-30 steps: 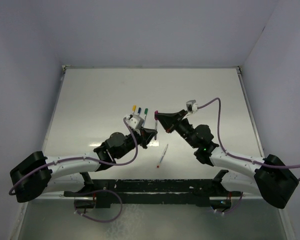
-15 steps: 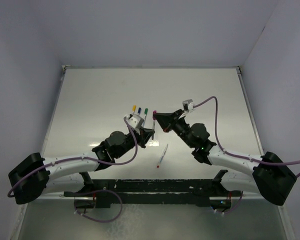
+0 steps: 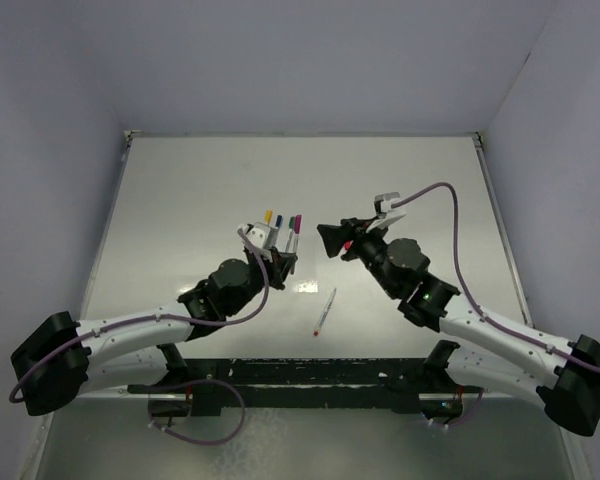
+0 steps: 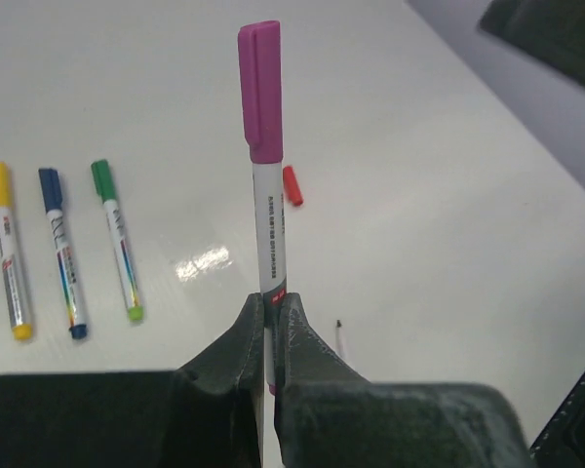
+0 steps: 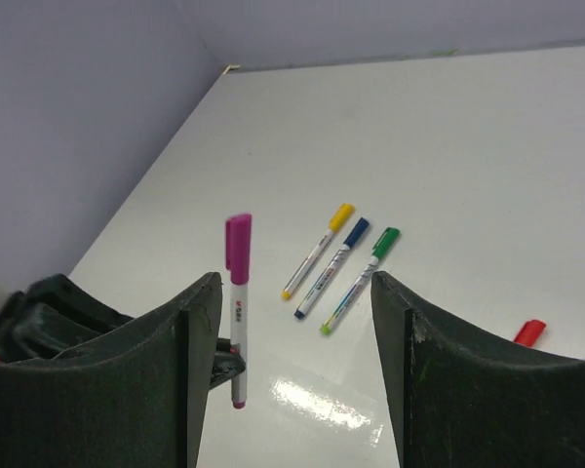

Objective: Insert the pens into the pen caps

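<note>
A robot lab cell: plain lilac walls (image 3: 280,60) enclose a white table (image 3: 210,175).

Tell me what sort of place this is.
Probably a robotics test cell: a white table boxed in by plain walls, two robot arms mounted at its near edge, marker pens laid out.

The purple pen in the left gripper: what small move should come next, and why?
Probably lower the left gripper and lay the purple pen beside the green pen. Its cap is on, and the right gripper stands open, apart from it.
</note>
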You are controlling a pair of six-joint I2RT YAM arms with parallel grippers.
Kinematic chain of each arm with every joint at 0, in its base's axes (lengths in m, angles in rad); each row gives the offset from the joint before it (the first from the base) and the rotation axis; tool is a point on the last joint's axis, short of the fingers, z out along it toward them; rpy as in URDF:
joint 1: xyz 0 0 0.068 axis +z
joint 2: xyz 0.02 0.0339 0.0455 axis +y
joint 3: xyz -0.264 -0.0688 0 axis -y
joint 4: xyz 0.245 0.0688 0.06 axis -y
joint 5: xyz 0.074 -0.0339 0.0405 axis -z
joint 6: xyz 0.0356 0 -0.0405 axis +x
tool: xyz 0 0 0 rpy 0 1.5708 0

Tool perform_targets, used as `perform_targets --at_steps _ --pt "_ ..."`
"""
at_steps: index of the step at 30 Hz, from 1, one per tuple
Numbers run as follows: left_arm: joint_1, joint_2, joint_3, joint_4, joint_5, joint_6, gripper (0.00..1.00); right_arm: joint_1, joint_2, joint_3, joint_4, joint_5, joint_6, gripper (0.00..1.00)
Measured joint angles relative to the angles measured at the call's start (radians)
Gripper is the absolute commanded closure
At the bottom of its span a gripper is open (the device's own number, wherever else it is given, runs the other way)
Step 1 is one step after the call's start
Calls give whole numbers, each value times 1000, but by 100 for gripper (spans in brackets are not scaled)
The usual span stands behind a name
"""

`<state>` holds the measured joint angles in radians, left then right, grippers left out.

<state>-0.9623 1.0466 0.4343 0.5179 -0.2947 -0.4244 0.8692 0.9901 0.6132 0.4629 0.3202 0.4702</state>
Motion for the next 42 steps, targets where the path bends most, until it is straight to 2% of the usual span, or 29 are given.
perform_targets --at_steps 5,12,23,32,42 --pt "12 145 85 -143 -27 -2 100 -1 -145 0 -105 119 2 35" --pt "97 414 331 -278 34 2 100 -1 -295 -15 -278 230 58 35" --pt "203 726 571 -486 129 -2 100 -1 -354 -53 -422 273 128 35" --pt "211 785 644 -552 136 -5 100 -1 -325 -63 -420 265 153 35" --pt "216 825 662 -560 129 -33 92 -1 -320 -83 -420 260 175 35"
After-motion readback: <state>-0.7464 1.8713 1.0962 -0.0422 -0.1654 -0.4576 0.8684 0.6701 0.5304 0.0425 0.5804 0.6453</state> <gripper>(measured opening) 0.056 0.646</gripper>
